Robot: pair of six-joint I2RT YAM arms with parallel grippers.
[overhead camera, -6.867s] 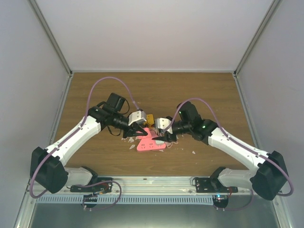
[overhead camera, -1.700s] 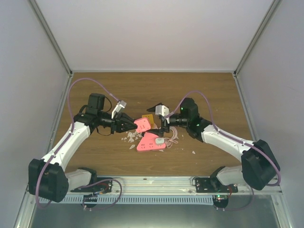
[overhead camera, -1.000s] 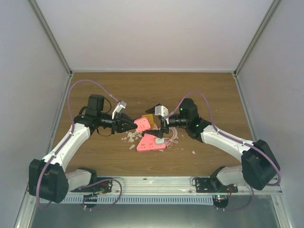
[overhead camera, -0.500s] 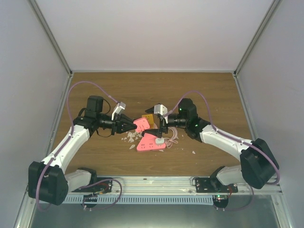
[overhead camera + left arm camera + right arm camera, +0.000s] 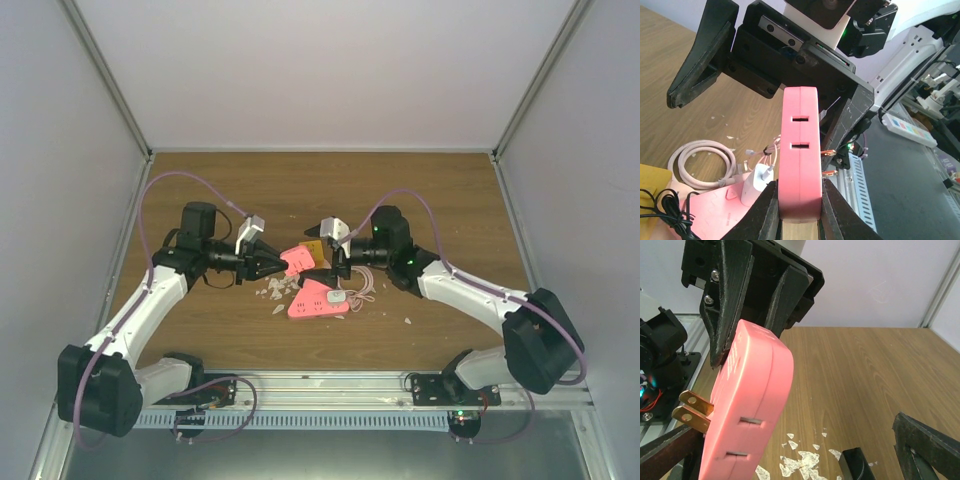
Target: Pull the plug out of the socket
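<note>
Left wrist view shows the left end effector shut tight on a pink plug, with one finger on each flat side. The plug is up in the air, and its two gold prongs stick out bare. Seen from the top, the plug hangs at about 11 o'clock from the pink socket, which lies on the tabletop. A white charger sits in the socket. The right end effector is wide open at 3 o'clock of the plug and holds nothing.

Lab: white-panelled robot enclosure
</note>
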